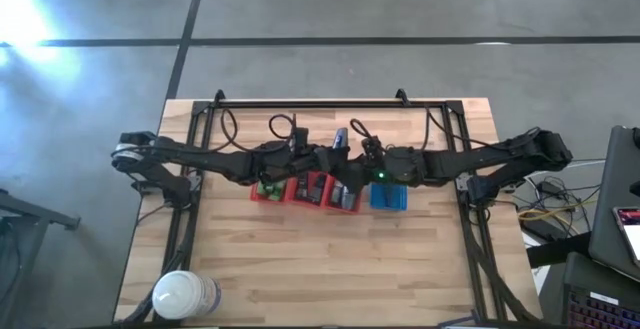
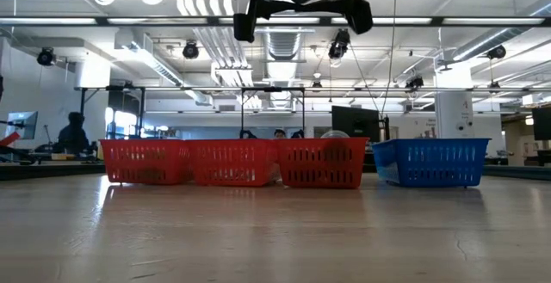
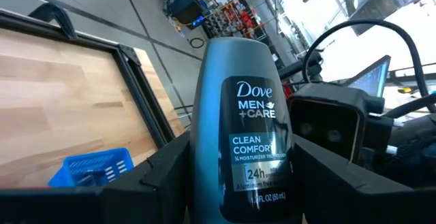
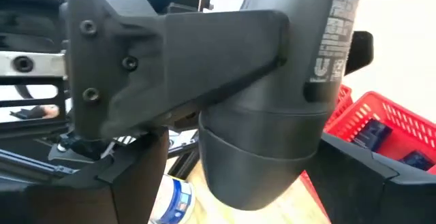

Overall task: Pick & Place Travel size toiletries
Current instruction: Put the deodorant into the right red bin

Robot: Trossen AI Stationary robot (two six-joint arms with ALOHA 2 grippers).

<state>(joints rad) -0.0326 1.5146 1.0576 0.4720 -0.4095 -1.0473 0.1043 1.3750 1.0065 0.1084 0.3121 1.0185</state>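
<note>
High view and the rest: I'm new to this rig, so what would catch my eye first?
The two arms meet mid-table above a row of red baskets with one blue basket at its right end. The left pincer holds a grey Dove deodorant bottle, with the right pincer close against it. A white roll lies at the table's near left corner.

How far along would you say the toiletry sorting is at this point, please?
Done: some dark items already lie in the red baskets. In hand: the left gripper holds a grey Dove deodorant bottle in the air above the baskets, close against the right gripper, whose fingers flank it, seemingly a handover. Left: setting this bottle down in a basket, perhaps the blue basket; its contents are unclear.
</note>
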